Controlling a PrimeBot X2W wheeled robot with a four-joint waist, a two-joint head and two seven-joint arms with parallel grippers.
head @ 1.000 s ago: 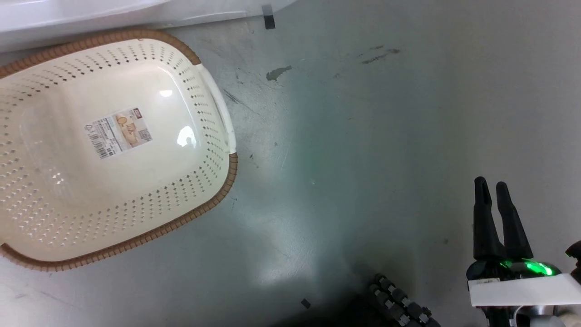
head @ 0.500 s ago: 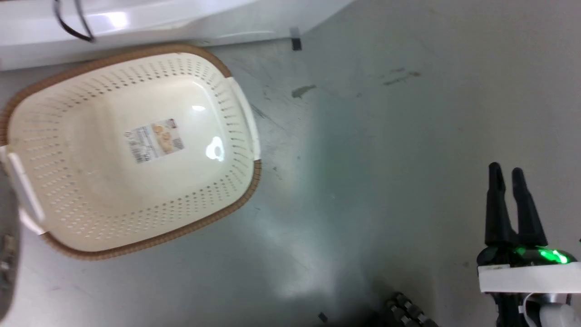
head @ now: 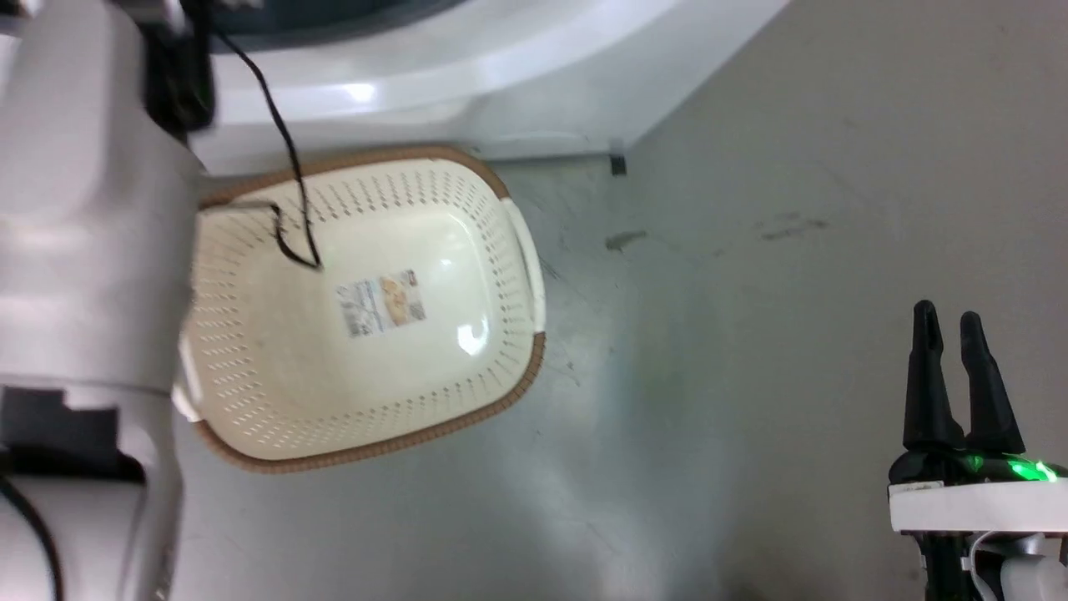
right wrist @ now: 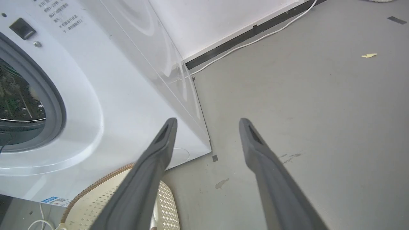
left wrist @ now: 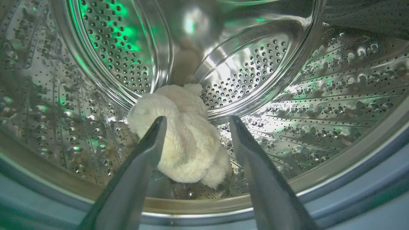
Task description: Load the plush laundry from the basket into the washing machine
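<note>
The plush laundry (left wrist: 191, 143), a fluffy cream bundle, lies on the floor of the perforated steel drum (left wrist: 111, 48) of the washing machine (head: 501, 75). My left gripper (left wrist: 198, 119) is open inside the drum mouth, with the bundle seen between and beyond its fingers. The cream basket (head: 275, 367) stands on the floor before the white washer (right wrist: 127, 95), with only its label sticker (head: 382, 304) inside. Part of the basket's rim (right wrist: 96, 185) also shows in the right wrist view. My right gripper (head: 947, 319) hangs open over bare floor at the lower right, well away from the basket.
My pale left forearm (head: 83, 209) rises along the left edge, and its black cable (head: 284, 167) hangs over the basket. Grey floor (head: 751, 334) spreads to the right with a dark stain (head: 624, 240). A white cable (right wrist: 255, 40) runs along the wall base.
The head camera has tilted up, so the basket shows smaller and further right. More of the washer front has come into view, and so has my left forearm. The right gripper stays open.
</note>
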